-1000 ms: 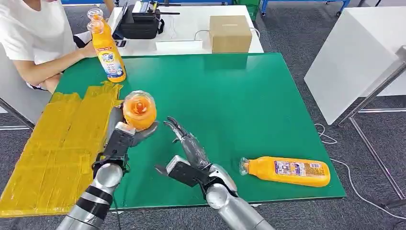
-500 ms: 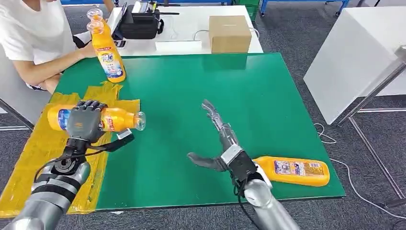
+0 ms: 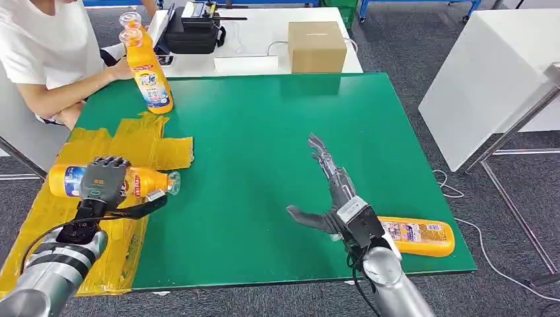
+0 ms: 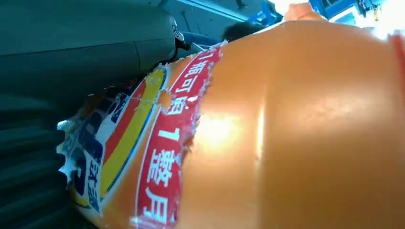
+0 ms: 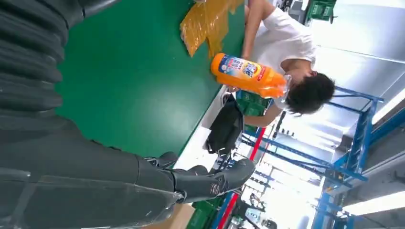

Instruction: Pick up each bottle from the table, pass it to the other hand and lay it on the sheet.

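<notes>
My left hand (image 3: 103,181) grips an orange bottle (image 3: 146,181) lying sideways over the yellow sheet (image 3: 72,218), its clear cap pointing right past the sheet's edge. Up close in the left wrist view, the bottle's (image 4: 267,129) orange body and torn red label press against my fingers. My right hand (image 3: 333,191) hovers open, fingers stretched out, above the green table (image 3: 264,132). Just right of it another orange bottle (image 3: 416,236) lies on its side near the front edge. A third bottle (image 3: 148,69) stands upright at the far left, held by a person (image 3: 46,53).
A cardboard box (image 3: 317,45) and a black bag (image 3: 193,30) sit on the white table behind. A white cabinet (image 3: 489,79) stands to the right. The right wrist view shows the upright bottle (image 5: 248,76) and the person (image 5: 282,43).
My left hand has carried the bottle further left and lower over the sheet. My right hand has moved right and slightly back toward the lying bottle, staying open.
</notes>
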